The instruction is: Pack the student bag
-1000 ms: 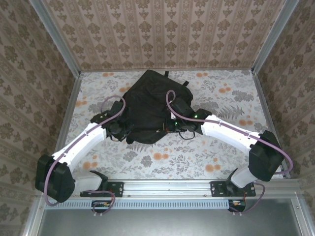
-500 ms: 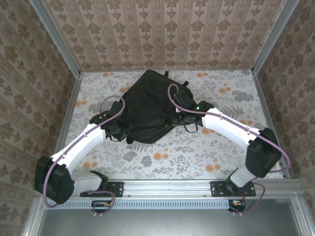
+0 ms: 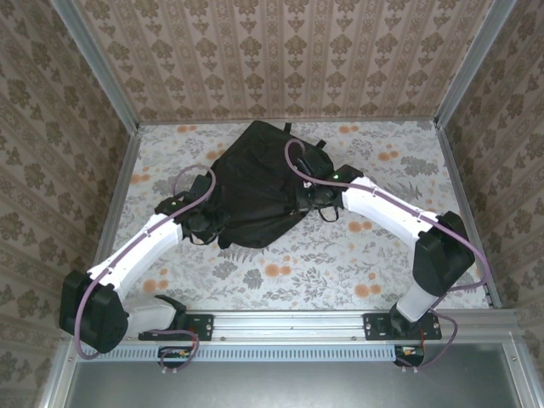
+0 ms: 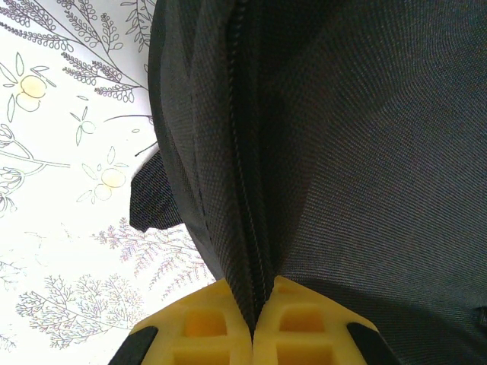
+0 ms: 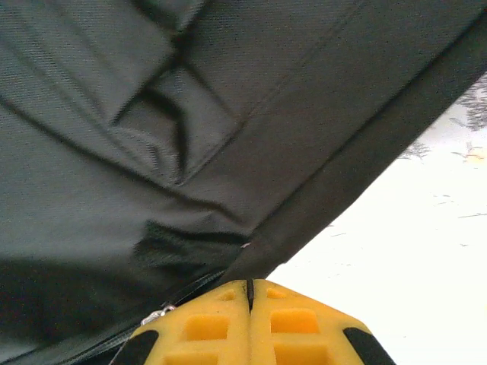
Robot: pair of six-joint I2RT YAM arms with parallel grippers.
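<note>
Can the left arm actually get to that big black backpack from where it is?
Looks like yes: its hand is right at the backpack, yellow fingers closed on fabric along the zipper, nothing between.

Left pincer clamped on student bag zipper seam; floral table left.

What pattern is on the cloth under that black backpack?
The white table cloth carries grey leafy sprigs and orange flowers; clearest in the top external view.
</note>
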